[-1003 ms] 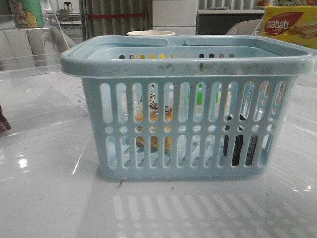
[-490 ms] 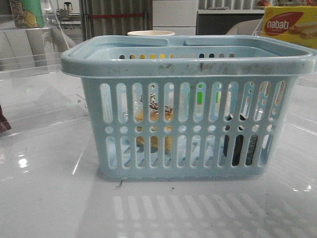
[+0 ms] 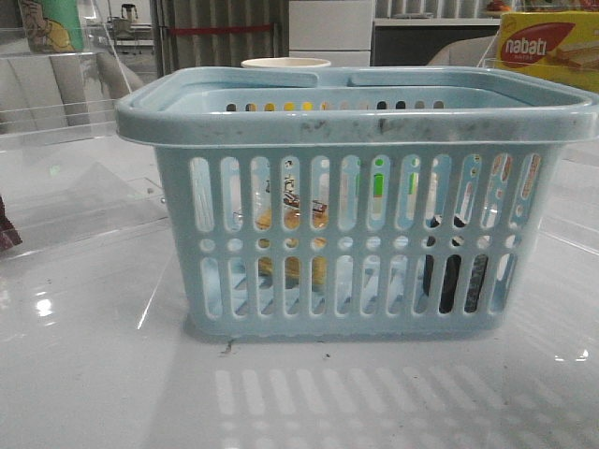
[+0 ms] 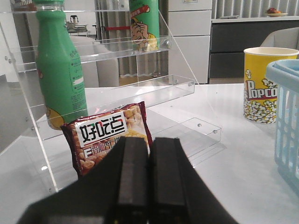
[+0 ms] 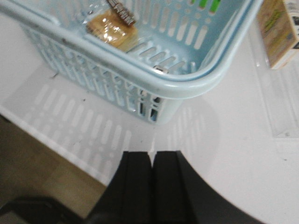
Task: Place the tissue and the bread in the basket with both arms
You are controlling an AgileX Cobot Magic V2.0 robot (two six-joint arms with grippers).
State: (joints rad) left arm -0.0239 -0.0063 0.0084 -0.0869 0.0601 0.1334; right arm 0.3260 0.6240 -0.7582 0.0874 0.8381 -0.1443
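Observation:
The light-blue basket (image 3: 356,122) stands in the middle of the table in the front view. The wrapped bread (image 3: 292,238) lies inside it on the left, seen through the slots, and shows in the right wrist view (image 5: 111,29). The dark tissue pack (image 3: 451,271) stands inside at the right. My left gripper (image 4: 149,140) is shut and empty, away from the basket (image 4: 287,112), in front of a snack bag. My right gripper (image 5: 152,154) is shut and empty, above the table just outside the basket's corner (image 5: 187,88). Neither gripper shows in the front view.
A clear acrylic shelf (image 4: 140,88) holds a green bottle (image 4: 58,70) and a red peanut snack bag (image 4: 105,133). A yellow popcorn cup (image 4: 261,84) stands behind the basket. A yellow-red nabati box (image 3: 547,47) sits at the back right. The table's front edge (image 5: 56,149) shows in the right wrist view.

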